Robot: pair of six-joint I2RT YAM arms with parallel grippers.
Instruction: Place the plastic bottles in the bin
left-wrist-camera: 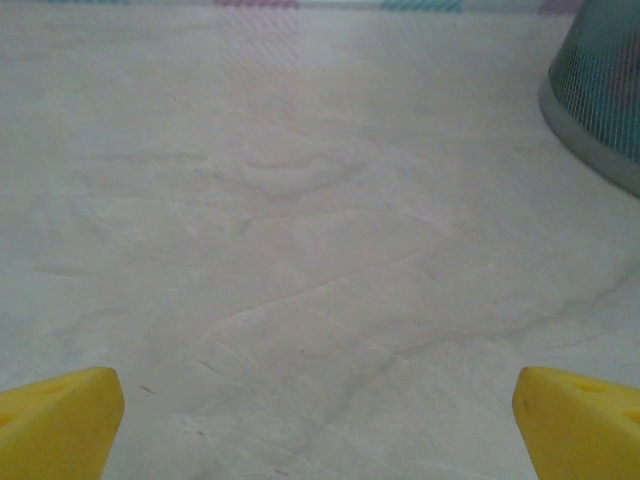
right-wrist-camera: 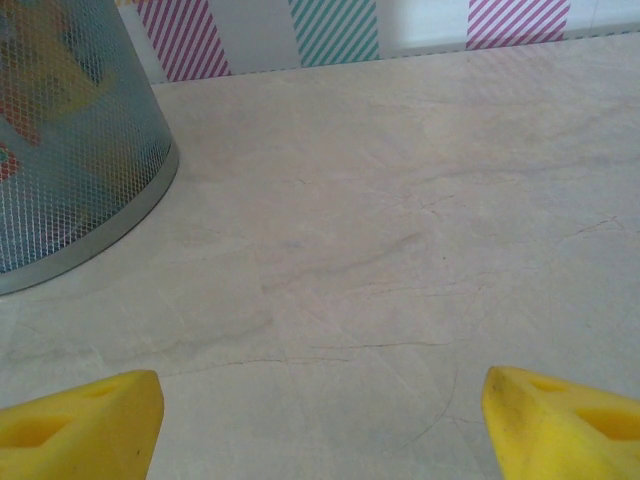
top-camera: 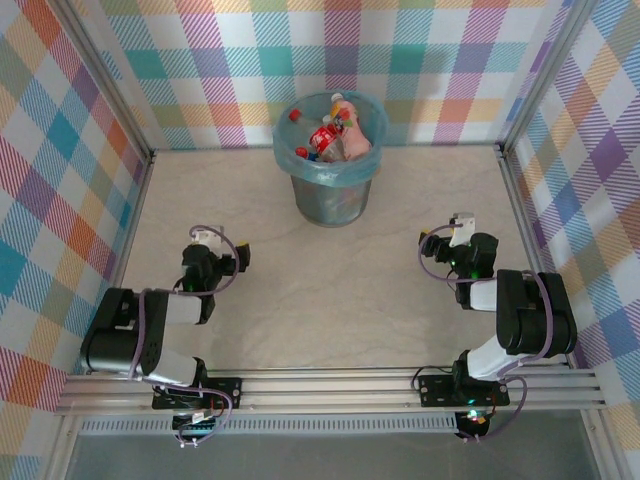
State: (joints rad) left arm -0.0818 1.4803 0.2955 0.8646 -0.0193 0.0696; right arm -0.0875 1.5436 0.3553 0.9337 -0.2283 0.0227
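Marbled table. Mesh bin, blue-bagged, far centre: ahead-right of left gripper, ahead-left of right gripper, neither clearly nearer. Both sets of jaws wide apart, empty. Plastic bottles heaped inside bin, red caps, one pink, necks mostly upward. Job looks done.

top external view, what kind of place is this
Probably a staged robot test cell: plaid panels wall in the table, two arms are bolted to a rail, and the bin holds plastic bottles.
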